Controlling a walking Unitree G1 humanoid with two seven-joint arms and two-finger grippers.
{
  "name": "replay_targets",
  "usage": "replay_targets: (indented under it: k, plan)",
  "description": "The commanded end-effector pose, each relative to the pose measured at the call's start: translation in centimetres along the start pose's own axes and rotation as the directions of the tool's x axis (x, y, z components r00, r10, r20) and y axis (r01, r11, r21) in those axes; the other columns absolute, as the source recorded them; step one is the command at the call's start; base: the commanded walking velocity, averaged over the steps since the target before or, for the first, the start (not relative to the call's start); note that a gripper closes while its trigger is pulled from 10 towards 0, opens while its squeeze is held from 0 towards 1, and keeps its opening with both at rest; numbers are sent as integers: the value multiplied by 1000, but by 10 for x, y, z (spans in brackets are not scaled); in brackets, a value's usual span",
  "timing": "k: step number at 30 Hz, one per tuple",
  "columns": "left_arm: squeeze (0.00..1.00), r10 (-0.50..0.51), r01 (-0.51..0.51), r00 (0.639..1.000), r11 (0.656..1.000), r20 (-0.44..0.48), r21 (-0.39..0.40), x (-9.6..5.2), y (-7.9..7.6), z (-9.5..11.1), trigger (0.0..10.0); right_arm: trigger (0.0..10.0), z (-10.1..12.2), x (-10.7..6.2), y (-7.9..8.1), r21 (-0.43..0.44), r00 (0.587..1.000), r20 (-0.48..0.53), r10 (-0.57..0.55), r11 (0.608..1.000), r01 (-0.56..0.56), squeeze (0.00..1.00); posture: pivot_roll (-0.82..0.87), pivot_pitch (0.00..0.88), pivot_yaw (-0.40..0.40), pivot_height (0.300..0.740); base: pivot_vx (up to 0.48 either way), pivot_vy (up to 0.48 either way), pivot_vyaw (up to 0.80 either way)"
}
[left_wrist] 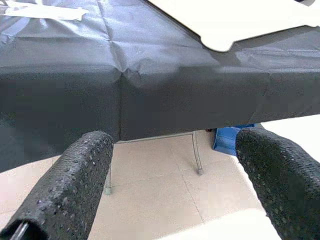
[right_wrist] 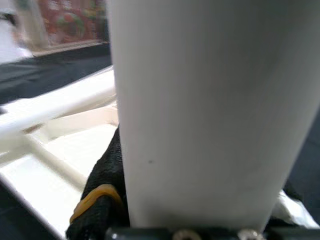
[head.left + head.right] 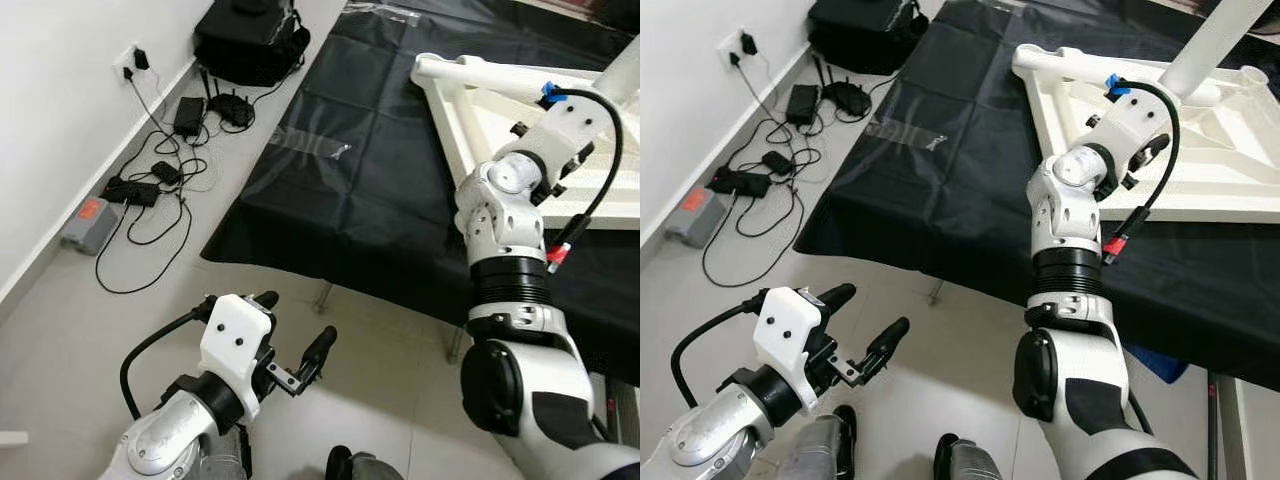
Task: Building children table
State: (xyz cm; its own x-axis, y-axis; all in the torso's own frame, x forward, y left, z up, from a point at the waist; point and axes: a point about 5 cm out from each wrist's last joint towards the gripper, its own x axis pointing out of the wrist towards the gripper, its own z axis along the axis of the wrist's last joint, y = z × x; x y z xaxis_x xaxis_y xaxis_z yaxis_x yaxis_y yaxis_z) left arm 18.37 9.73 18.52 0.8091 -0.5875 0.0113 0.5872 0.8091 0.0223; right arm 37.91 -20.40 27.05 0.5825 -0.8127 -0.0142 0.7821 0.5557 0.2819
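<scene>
Now the right gripper, fingers clamped around the white leg, holds it upright over the upturned tabletop on the black-draped worktop, while the left gripper idles wide open, so a tilted leg could likely miss its socket.

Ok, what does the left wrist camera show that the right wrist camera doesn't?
Left wrist view alone: the left gripper open, hanging over the tiled floor, looking under the black cloth's draped edge at metal legs and something blue.

Right wrist view alone: a white table leg up close between the right gripper's fingers, with the tabletop's ribbed underside beyond.

Both: the black cloth and the white tabletop lying on it.
</scene>
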Motion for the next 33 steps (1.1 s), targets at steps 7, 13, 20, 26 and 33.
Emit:
replay_targets:
  k: [7,13,20,26,33]
  plan:
    - [0,-13,13,1000,1000,-16,-15,0,-2,-4,10000,10000,-74,-3,-42,-318,952,-154,-266,925,207,0,189,301,-82,740,0,0,0]
    - [0,-15,14,1000,1000,-16,-13,0,-2,-5,10000,10000,-70,-5,-45,-299,924,-151,-352,907,297,0,190,295,-82,740,0,0,0]
    - [0,-20,20,1000,1000,-19,-11,-1,-3,-6,10000,10000,-68,-9,-34,-137,933,-240,-269,961,242,0,192,284,-80,740,0,0,0]
    - [0,-24,24,999,1000,-21,-6,0,-2,-7,10000,10000,9,-9,18,191,964,-46,261,950,-248,0,190,264,-76,740,0,0,0]
    - [0,-22,22,1000,1000,2,16,8,2,-4,10000,10000,51,-42,48,248,709,184,681,666,-704,0,184,228,-73,740,0,0,0]
